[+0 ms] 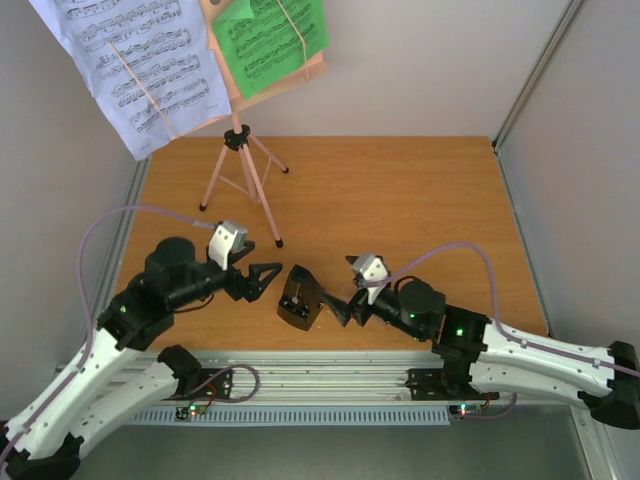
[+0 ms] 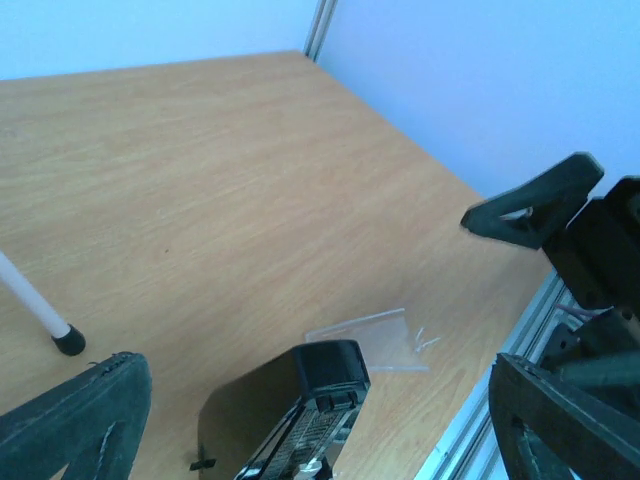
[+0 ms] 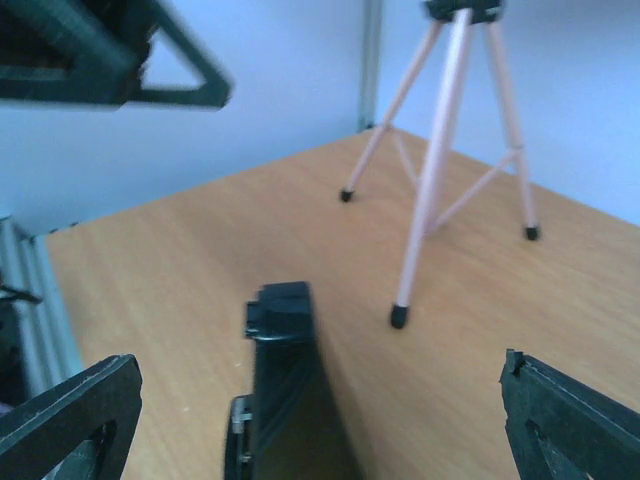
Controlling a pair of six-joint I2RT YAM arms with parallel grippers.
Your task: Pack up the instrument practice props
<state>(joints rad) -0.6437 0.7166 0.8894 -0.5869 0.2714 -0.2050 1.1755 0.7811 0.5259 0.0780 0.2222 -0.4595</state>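
The small black pyramid metronome [image 1: 299, 299] stands on the table between my two grippers. It also shows in the left wrist view [image 2: 290, 425] and the right wrist view [image 3: 285, 400]. Its clear cover [image 2: 368, 336] lies flat on the table just to its right. My left gripper [image 1: 268, 279] is open and empty to its left, jaws wide and pointing toward it [image 2: 312, 385]. My right gripper [image 1: 343, 306] is open and empty to its right [image 3: 320, 368]. The pink tripod music stand [image 1: 240, 170] stands at the far left, holding a white sheet [image 1: 130, 60] and a green sheet [image 1: 270, 40].
The tripod's near leg tip [image 1: 278, 242] rests just beyond my left gripper and shows in both wrist views [image 2: 68, 341] [image 3: 399, 316]. White walls close the left, back and right. A metal rail [image 1: 320, 375] runs along the near edge.
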